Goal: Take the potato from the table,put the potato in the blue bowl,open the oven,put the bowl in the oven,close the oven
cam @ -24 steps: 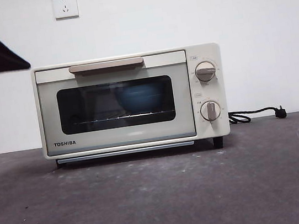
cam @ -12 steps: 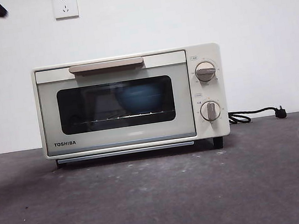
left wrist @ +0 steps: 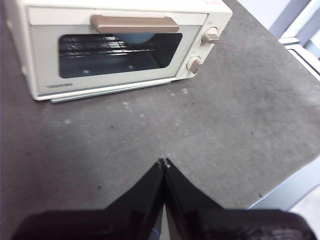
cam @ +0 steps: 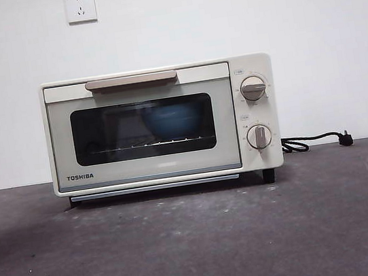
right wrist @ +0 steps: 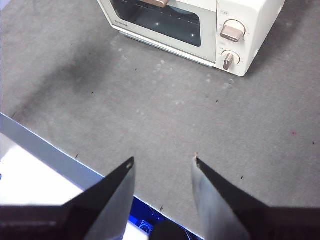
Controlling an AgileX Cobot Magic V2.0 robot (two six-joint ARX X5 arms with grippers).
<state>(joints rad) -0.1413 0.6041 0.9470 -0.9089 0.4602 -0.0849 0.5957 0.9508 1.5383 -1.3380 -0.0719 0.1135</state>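
The cream-white oven (cam: 162, 125) stands on the dark grey table (cam: 199, 245) with its glass door shut. Through the glass I see the blue bowl (cam: 171, 122) resting on the rack inside. The potato is hidden from view. My left gripper (left wrist: 164, 162) hovers above the table well in front of the oven (left wrist: 115, 45), jaws pressed together and holding nothing. Farther back over the table's near edge, my right gripper (right wrist: 164, 161) is open and empty, with the oven (right wrist: 200, 25) ahead of it. Neither arm shows in the front view.
A black power cord with plug (cam: 315, 141) lies on the table to the right of the oven. Two wall sockets (cam: 80, 7) sit on the white wall behind. The table's edge (right wrist: 45, 150) runs close under the right gripper.
The dark arm tip at the top left corner of the front view has risen and left the picture. The oven and bowl have not moved.
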